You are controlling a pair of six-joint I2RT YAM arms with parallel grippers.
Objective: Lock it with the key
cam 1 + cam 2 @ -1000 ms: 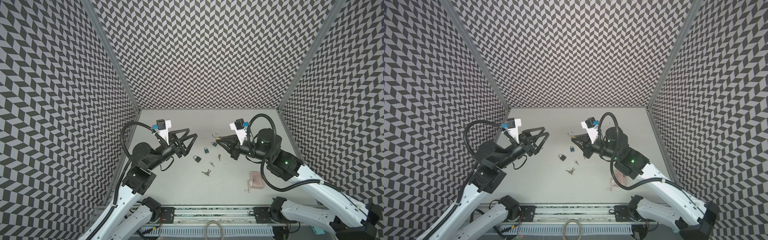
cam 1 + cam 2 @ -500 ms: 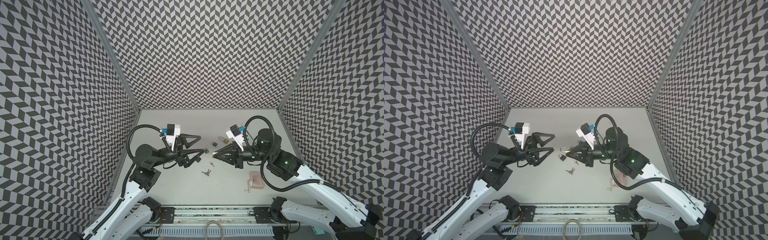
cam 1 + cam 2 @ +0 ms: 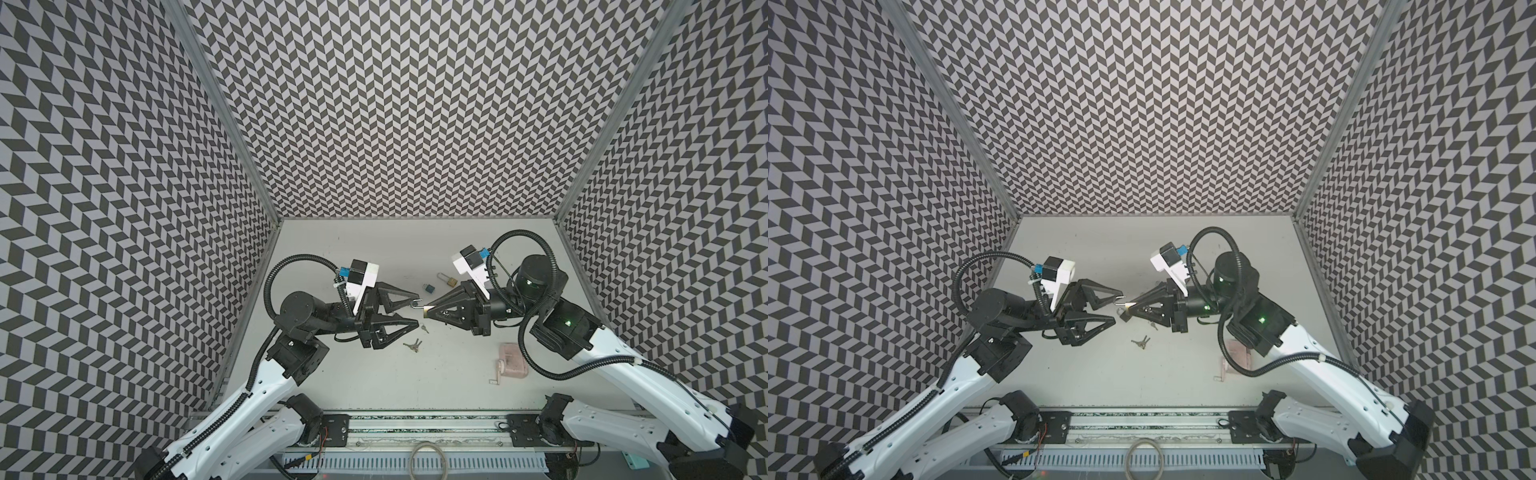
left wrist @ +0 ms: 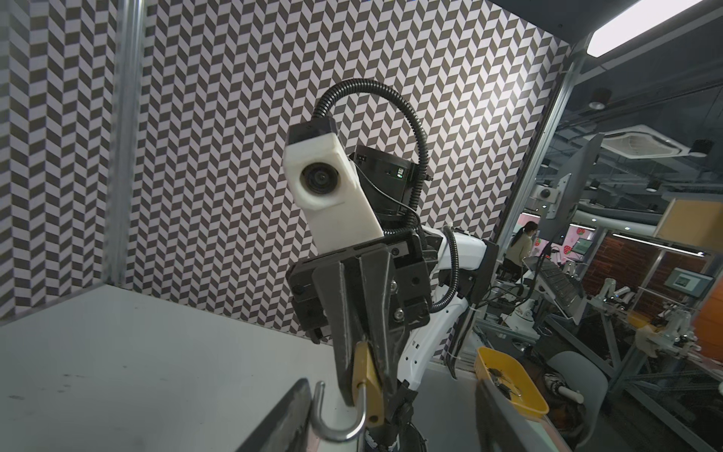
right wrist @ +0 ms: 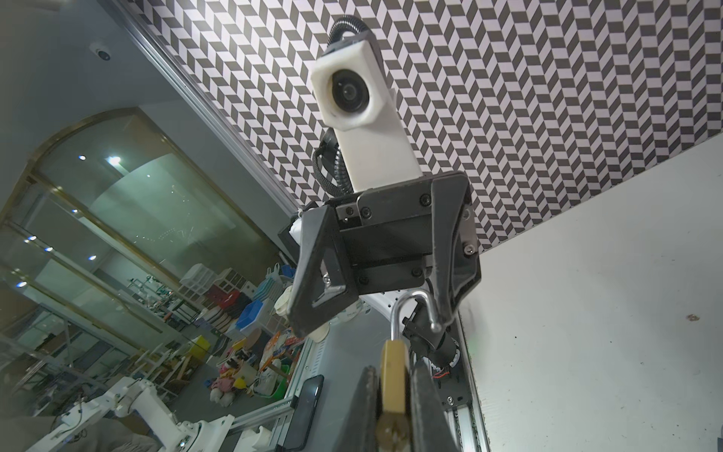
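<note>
— Between the jaws of the right tool [image 3: 424, 309], what is clamped?
— A brass padlock [image 3: 429, 309], pinched flat by its body, with the jaws drawn almost together on it. Its steel shackle [image 5: 411, 303] stands open and sticks out past the fingertips, toward the left tool [image 3: 417, 309].
— And the left tool, does it grip anything?
— No. Its jaws stand well apart and hold nothing. The hook of the shackle lies in the gap between them. In the right wrist view its free end touches the inner face of one finger [image 5: 444, 274].
— Where are the keys?
— On the table [image 3: 374, 257], below the tips of the two tools. A small bunch of keys [image 3: 412, 344] lies on the near side, and a single key [image 3: 424, 328] lies closer under the right tool. Neither tool touches them.
— Anything else close by?
— Behind the right tool lie a blue padlock [image 3: 428, 288] and a long-shackled brass padlock [image 3: 449, 280], near each other but apart. A pink object [image 3: 513, 361] lies on the near side of the right tool, well apart from it. I cannot tell what it is.
— Are both tools off the table?
— Yes, both hang above it, tip to tip.
</note>
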